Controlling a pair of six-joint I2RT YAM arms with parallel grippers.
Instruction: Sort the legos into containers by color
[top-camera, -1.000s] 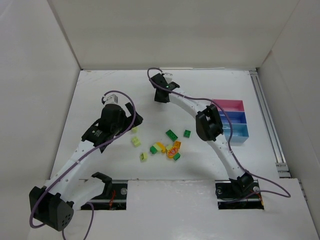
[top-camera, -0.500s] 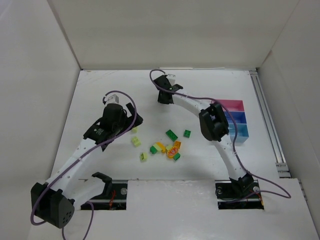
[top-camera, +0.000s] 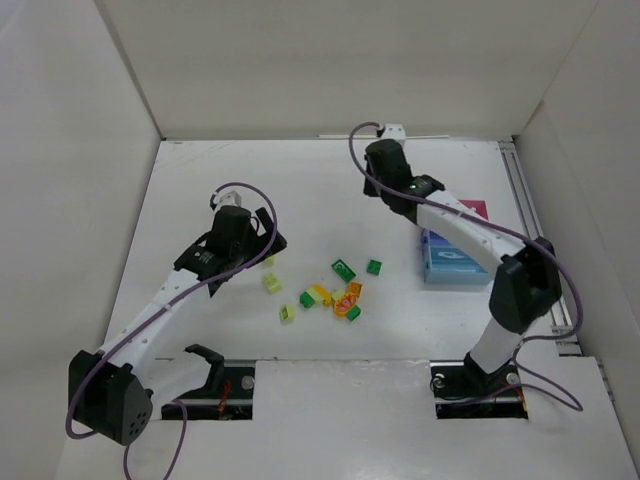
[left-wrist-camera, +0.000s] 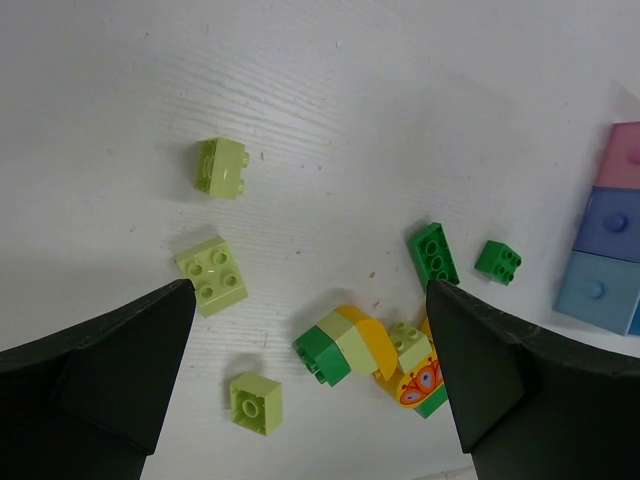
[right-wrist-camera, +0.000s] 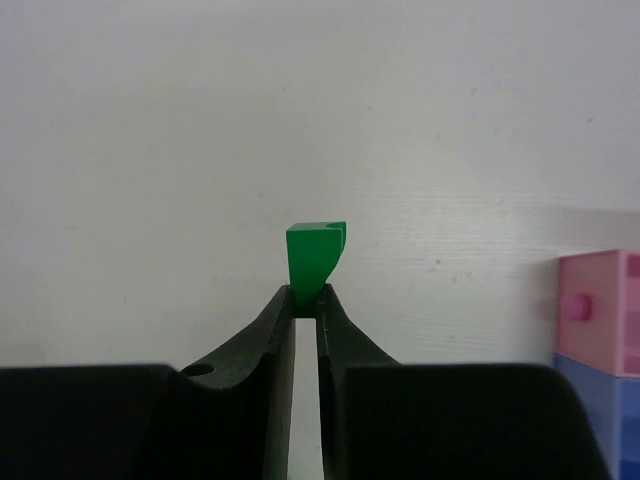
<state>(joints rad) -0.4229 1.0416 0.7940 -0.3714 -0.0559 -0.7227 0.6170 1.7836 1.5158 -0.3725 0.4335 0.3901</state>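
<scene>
My right gripper (right-wrist-camera: 306, 296) is shut on a dark green lego (right-wrist-camera: 314, 254) and holds it above the table, at the back right in the top view (top-camera: 382, 168), left of the containers. The row of containers (top-camera: 457, 266) is partly hidden under my right arm; the magenta-pink tray (right-wrist-camera: 600, 310) and dark blue tray (right-wrist-camera: 603, 400) show in the right wrist view. My left gripper (left-wrist-camera: 308, 300) is open and empty above the loose legos: pale yellow-green bricks (left-wrist-camera: 211, 275), dark green bricks (left-wrist-camera: 433, 254), and a green-yellow-orange clump (left-wrist-camera: 352, 345). The pile lies mid-table (top-camera: 340, 295).
White walls enclose the table on three sides. A metal rail (top-camera: 535, 240) runs along the right edge. The trays also show at the right edge of the left wrist view (left-wrist-camera: 610, 222).
My right arm has swung right from the back middle toward the trays, its elbow now far right, still holding the green brick. The left arm has barely shifted.
</scene>
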